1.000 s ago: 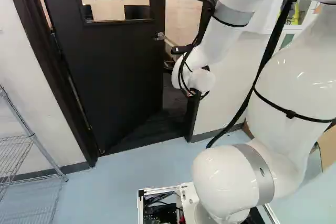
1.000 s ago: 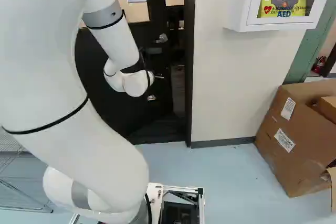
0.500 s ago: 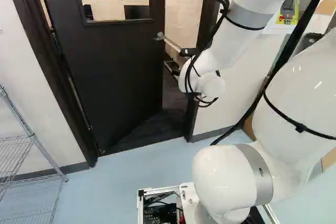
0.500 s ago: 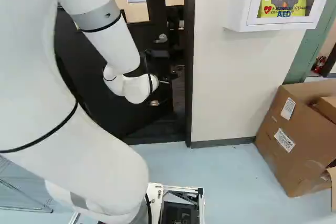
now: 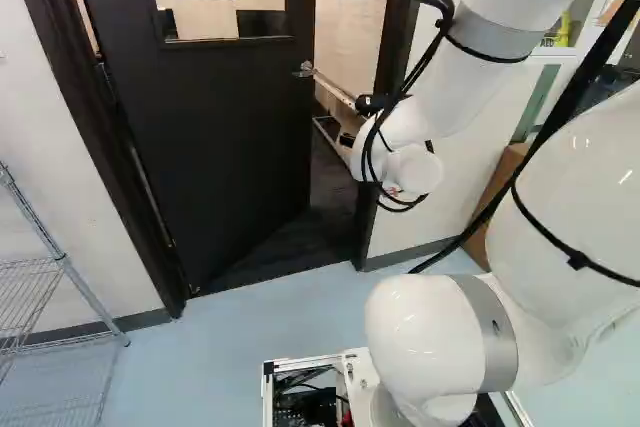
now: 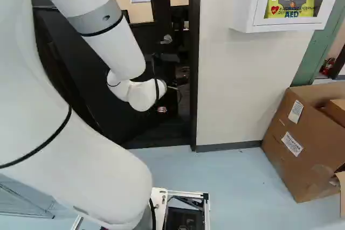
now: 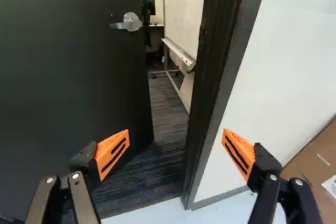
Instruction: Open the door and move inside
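- One white jointed arm with grey bands (image 5: 490,27): raised from my base joint, upper section leaning outward, forearm sloping down and forward to a bent wrist before the doorway.
- One black two-fingered hand with orange pads (image 5: 347,139): released, fingers spread wide, pads gripping nothing; I have it aimed ahead at the gap and the black door frame (image 7: 220,51).
- One black door with a glass pane (image 5: 230,127): partly open into the room beyond, ahead of the hand and to one side.
- One silver lever handle (image 7: 131,22): on the door's free edge, ahead of the fingers, apart from them.
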